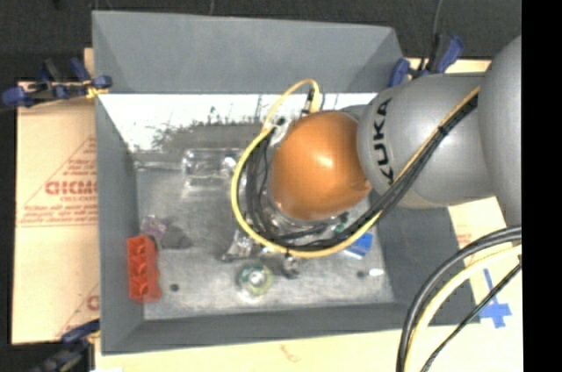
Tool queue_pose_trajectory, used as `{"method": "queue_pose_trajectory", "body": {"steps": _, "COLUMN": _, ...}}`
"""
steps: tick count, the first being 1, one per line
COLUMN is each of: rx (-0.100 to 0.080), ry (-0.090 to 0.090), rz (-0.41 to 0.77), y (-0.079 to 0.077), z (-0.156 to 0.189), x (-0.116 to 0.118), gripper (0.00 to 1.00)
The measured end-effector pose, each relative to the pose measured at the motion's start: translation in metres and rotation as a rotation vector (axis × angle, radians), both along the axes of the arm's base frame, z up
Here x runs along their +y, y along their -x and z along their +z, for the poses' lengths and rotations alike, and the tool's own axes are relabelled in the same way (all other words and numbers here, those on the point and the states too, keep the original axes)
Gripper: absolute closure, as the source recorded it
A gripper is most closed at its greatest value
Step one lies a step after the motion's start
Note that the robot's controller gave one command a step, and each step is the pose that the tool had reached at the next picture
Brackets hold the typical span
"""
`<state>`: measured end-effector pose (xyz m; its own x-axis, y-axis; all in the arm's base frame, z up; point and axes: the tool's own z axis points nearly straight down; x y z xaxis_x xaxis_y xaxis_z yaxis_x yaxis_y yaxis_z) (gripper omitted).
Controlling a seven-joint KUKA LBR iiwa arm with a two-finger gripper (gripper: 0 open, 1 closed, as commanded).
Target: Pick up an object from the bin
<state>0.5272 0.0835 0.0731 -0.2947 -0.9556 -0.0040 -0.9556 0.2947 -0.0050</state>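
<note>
One claw [263, 254] is hanging low over the middle of the grey metal bin [114, 186], tucked under the arm's round orange cover [316, 164]; I cannot tell whether it is wide or narrow. A small round silvery-green piece [253, 280] is lying just beside it, toward the front wall. A red block with holes [142, 267] is sitting well apart in the view's front left corner, and a clear plastic piece [206, 167] is resting farther back.

Red ridged block [142, 268], blue piece [358, 247], grey bin [237, 54].
</note>
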Motion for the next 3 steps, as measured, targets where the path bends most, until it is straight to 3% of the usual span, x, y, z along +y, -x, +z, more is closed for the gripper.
{"method": "queue_pose_trajectory", "body": {"steps": 1, "rx": -0.004, "ry": 0.003, "rz": 0.181, "y": 0.006, "z": 0.0, "x": 0.023, "gripper": 0.0}}
{"method": "queue_pose_trajectory", "body": {"steps": 2, "rx": -0.007, "ry": -0.001, "rz": 0.546, "y": -0.01, "z": 0.0, "x": -0.027, "gripper": 0.0}}
{"method": "queue_pose_trajectory", "body": {"steps": 3, "rx": 0.002, "ry": -0.002, "rz": 0.29, "y": 0.005, "z": 0.021, "x": 0.044, "gripper": 0.0}}
